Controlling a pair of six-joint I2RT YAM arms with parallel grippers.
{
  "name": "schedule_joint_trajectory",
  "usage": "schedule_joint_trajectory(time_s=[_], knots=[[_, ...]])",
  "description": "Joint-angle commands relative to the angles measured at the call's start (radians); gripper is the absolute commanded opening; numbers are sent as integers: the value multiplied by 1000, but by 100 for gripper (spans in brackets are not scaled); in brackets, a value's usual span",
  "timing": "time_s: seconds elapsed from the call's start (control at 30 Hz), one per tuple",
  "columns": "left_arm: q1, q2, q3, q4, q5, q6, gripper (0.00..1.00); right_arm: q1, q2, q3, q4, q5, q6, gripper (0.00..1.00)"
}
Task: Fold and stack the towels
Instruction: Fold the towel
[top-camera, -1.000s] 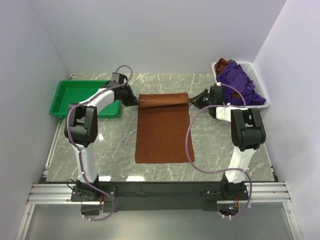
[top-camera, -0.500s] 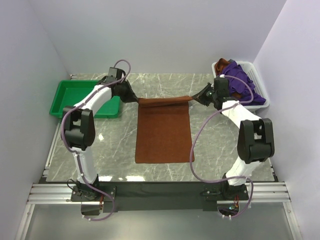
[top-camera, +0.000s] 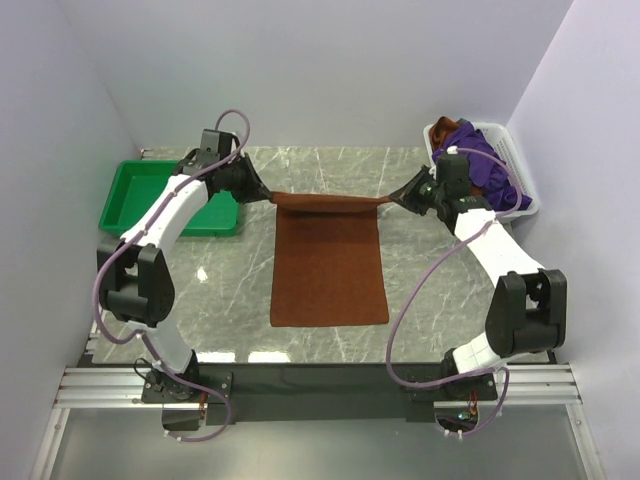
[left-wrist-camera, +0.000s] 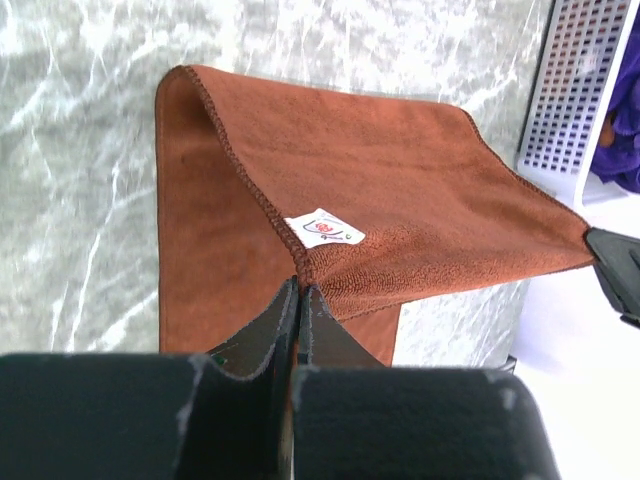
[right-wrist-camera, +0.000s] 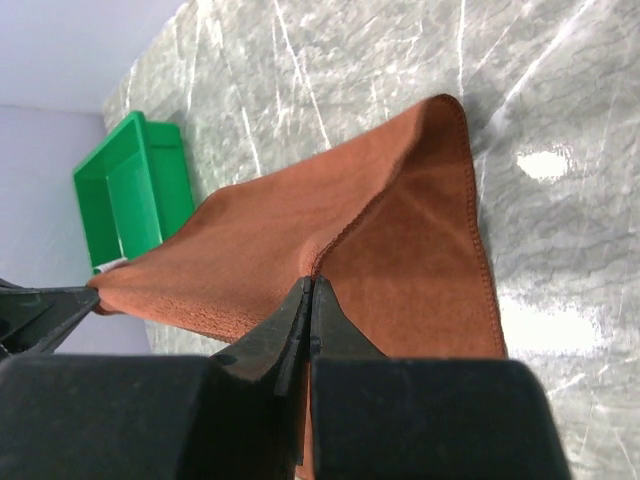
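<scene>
Label: You had a small white tag (left-wrist-camera: 324, 229) in view at the hem of the brown towel (top-camera: 330, 260). It carried a red mark, but its writing was too small to read.
Left gripper: Your left gripper (left-wrist-camera: 298, 290) was closed tight, pinching the brown towel's far left corner just beside the tag.
Right gripper: Your right gripper (right-wrist-camera: 308, 285) was closed as well, pinching the far right corner of the same towel.
Brown towel: You held its far edge raised off the counter (top-camera: 430, 300), stretched between the two grippers. The rest sloped down and lay flat on the marble, its near edge toward the arm bases.
Other towels: You had purple towels (top-camera: 485, 165) heaped in the white basket (top-camera: 527, 205) at the far right, with a second brown towel (top-camera: 447, 127) showing at the heap's far left side.
Tray: Your green tray (top-camera: 125, 195) sat at the far left of the counter, beside the left arm and apart from the brown towel.
</scene>
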Motion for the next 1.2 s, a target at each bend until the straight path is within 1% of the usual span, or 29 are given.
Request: schedule_joint_trajectory(time_s=[0.0, 0.23, 0.37, 0.57, 0.63, 0.8, 0.93, 1.03, 1.17], knots=[[17, -56, -12, -40, -42, 41, 1, -12, -52, -8, -46, 50, -38, 0], [21, -38, 110, -82, -75, 43, 1, -12, -41, 91, -86, 68, -51, 0], [33, -9, 231, -97, -85, 41, 1, -13, -15, 165, -89, 88, -56, 0], [54, 58, 378, -97, -83, 29, 1, -15, 68, 324, -92, 117, -68, 0], [56, 80, 399, -91, -77, 27, 1, -16, 103, 372, -92, 119, -76, 0], [70, 117, 406, -83, -65, 29, 1, -15, 155, 423, -81, 111, -93, 0], [83, 121, 367, -79, -43, 23, 1, -16, 168, 421, -83, 104, -102, 0], [86, 100, 318, -70, -33, 21, 1, -16, 145, 381, -80, 90, -93, 0], [86, 59, 244, -67, -8, 18, 1, -16, 85, 285, -83, 82, -74, 1]])
